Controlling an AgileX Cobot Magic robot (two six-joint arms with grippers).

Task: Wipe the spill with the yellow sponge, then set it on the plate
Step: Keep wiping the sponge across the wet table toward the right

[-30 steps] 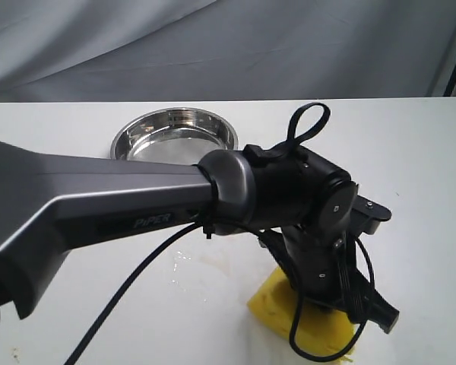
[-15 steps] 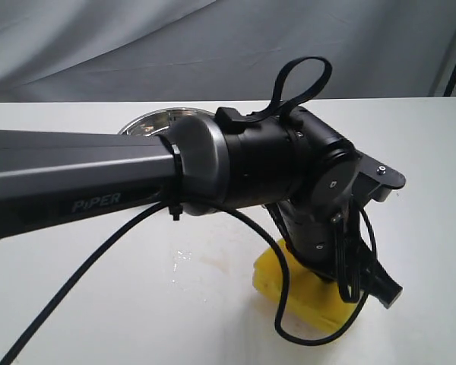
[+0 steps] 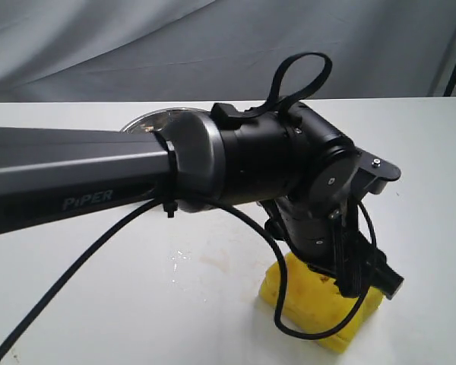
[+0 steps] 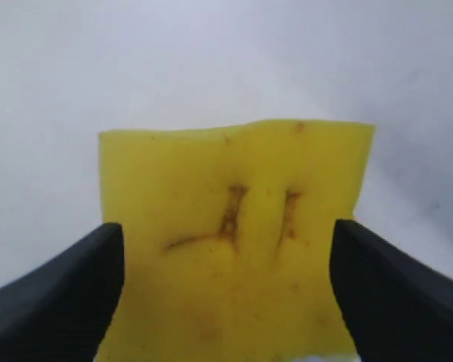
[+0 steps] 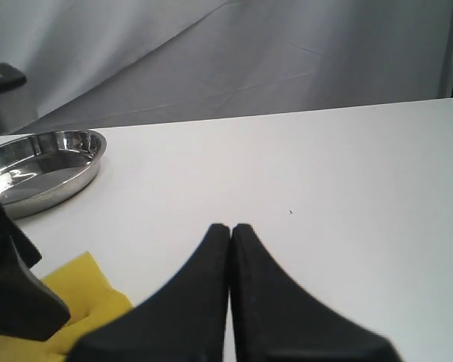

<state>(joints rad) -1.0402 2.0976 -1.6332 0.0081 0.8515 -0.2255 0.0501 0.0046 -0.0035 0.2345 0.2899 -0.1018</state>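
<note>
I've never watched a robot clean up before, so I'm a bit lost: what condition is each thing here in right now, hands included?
yellow sponge, released by the left hand, resting on the table, brown stains in its creases.
left hand, opening above the sponge.
right hand, shut, holding nothing.
plate, upright, empty.
table, faint wet marks beside the sponge.

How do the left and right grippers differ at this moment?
The left gripper is opening above the yellow sponge, with its fingers spread apart; the right gripper is shut finger to finger on nothing. The left one sits low over the table; the right one faces across it toward the back edge. Both have dark wedge-shaped fingers.
</note>
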